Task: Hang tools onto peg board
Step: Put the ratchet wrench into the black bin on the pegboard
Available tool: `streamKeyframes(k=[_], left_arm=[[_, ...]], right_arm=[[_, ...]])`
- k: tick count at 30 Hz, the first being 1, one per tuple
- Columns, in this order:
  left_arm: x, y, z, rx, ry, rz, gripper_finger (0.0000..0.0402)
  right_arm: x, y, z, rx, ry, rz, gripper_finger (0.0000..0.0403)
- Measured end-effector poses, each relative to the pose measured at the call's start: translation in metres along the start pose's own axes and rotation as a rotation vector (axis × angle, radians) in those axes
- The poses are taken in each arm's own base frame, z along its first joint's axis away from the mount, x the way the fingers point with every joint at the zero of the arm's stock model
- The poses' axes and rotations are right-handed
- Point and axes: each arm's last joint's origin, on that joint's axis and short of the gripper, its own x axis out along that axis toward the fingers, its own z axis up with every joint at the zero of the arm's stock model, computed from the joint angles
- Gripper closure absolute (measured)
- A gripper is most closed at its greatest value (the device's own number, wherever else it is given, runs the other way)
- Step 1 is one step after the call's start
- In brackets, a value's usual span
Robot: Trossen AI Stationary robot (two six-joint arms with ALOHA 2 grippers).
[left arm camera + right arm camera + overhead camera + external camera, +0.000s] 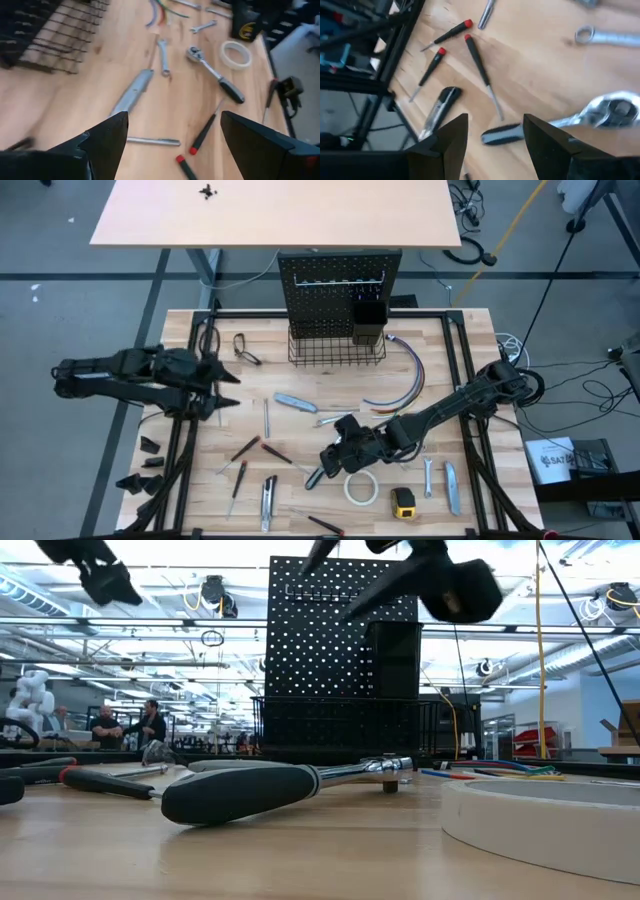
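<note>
The peg board [340, 280] stands upright at the table's far edge, with a wire basket [337, 348] and a small bin [368, 320] on it. Tools lie flat on the wooden table. A ratchet [270, 785] lies near the middle front beside a white tape roll [361, 488]. My right gripper [495, 120] hangs open above the ratchet's black handle [502, 134], clear of it. At the table's left side, above the wood, my left gripper [175, 130] stands open with nothing between its fingers.
Red-and-black screwdrivers [245, 448], grey utility knives [296, 402], wrenches [428, 477], a yellow tape measure [403, 501] and pliers [245, 348] are scattered over the table. A bundle of coloured wires [405, 375] curves at the right of the basket. Black frame rails [465, 380] run along both table sides.
</note>
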Motion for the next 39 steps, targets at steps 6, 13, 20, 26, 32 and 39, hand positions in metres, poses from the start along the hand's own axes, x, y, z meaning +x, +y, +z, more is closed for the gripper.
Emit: streamKeyframes(k=[6,13,20,26,32,39], left_arm=[[0.023,-0.001,-0.023,-0.033,-0.052,-0.096,0.0084],[0.048,-0.009,-0.029,-0.041,-0.119,-0.17,0.0084],[0.07,-0.018,-0.019,-0.065,-0.184,-0.139,0.0084],[0.087,-0.019,-0.019,-0.073,-0.148,-0.087,0.0084],[0.099,-0.022,-0.014,-0.077,-0.175,-0.092,0.0084],[0.108,-0.024,-0.013,-0.103,-0.174,-0.094,0.0084]], right_arm=[[-0.004,-0.019,-0.001,-0.025,0.173,-0.166,0.0218],[-0.017,-0.038,-0.015,-0.07,0.299,-0.379,0.0218],[-0.028,-0.048,-0.028,-0.017,0.567,-0.5,0.0218],[-0.036,-0.048,-0.044,0.004,0.661,-0.529,0.0218],[-0.037,-0.049,-0.045,-0.023,0.579,-0.548,0.0215],[-0.028,-0.037,-0.044,-0.097,0.485,-0.386,0.0171]])
